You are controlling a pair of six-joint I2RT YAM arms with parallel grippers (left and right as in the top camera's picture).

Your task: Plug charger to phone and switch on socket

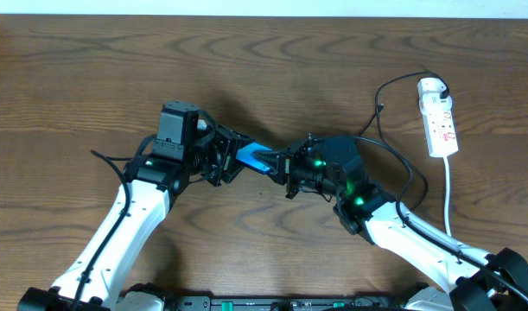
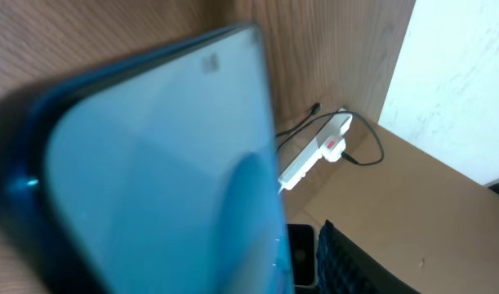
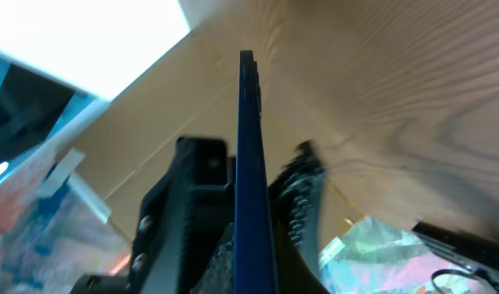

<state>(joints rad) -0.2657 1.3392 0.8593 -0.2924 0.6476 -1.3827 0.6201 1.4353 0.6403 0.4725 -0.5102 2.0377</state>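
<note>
The phone (image 1: 253, 156), blue-screened, is off the table between my two grippers at the middle. My right gripper (image 1: 285, 170) is shut on it: the right wrist view shows its thin blue edge (image 3: 249, 163) clamped between both fingers. My left gripper (image 1: 229, 158) is at the phone's other end. The screen (image 2: 159, 180) fills the left wrist view beside one finger, and its grip is unclear. The white socket (image 1: 438, 116) lies at the far right and also shows in the left wrist view (image 2: 318, 151). The charger cable (image 1: 393, 154) loops from the socket across the table.
The socket's white cord (image 1: 448, 194) runs toward the front edge beside my right arm. The wooden table's far edge meets a white wall (image 2: 461, 73).
</note>
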